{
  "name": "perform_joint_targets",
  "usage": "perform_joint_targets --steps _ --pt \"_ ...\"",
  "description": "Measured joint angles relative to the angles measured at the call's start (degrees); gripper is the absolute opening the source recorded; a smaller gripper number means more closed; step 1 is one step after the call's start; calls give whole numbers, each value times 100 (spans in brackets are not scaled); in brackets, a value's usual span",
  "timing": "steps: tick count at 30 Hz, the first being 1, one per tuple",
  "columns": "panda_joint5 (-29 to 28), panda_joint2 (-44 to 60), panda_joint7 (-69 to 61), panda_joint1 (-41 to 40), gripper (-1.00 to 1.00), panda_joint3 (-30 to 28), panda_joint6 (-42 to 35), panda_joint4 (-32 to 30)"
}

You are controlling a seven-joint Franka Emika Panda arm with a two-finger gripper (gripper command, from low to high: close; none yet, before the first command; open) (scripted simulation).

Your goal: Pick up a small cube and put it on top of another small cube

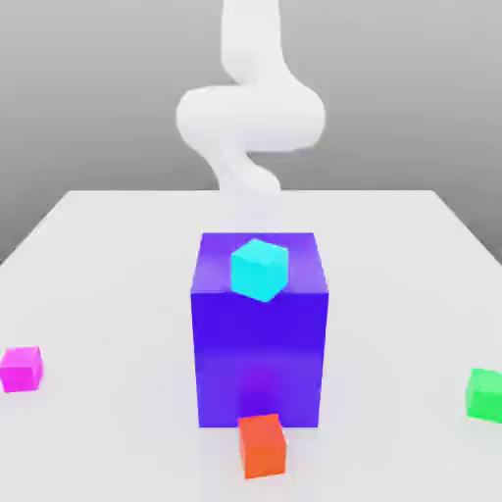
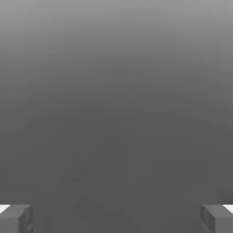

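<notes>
The small magenta cube (image 1: 21, 369) lies on the white table (image 1: 118, 255) at the exterior view's left, near the front. The small green cube (image 1: 484, 394) sits at the far right of that view, near the front edge. Between them rises the big blue-purple block (image 1: 260, 333). The white arm (image 1: 250, 118) curls up behind the block, well back from both cubes. In the hand view my gripper (image 2: 116, 218) is open, its two grey fingertips (image 2: 16, 218) far apart with nothing between them, against plain grey background.
A cyan small cube (image 1: 260, 268) rests on top of the big block. An orange-red small cube (image 1: 263, 445) stands just in front of the block. The table's edges run close to the magenta and green cubes.
</notes>
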Motion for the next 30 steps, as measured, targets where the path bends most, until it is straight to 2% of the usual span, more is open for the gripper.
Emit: perform_joint_targets --steps 18,25,27,30 --pt "1121 3778 1186 -1415 0 -1716 1615 -917" --pt "1317 5182 1810 -2078 0 -2174 2267 -1280" --pt "1558 5571 1705 -2279 0 -2041 2512 -1253" --pt "2035 6144 1367 -2709 0 -1544 2922 -1124"
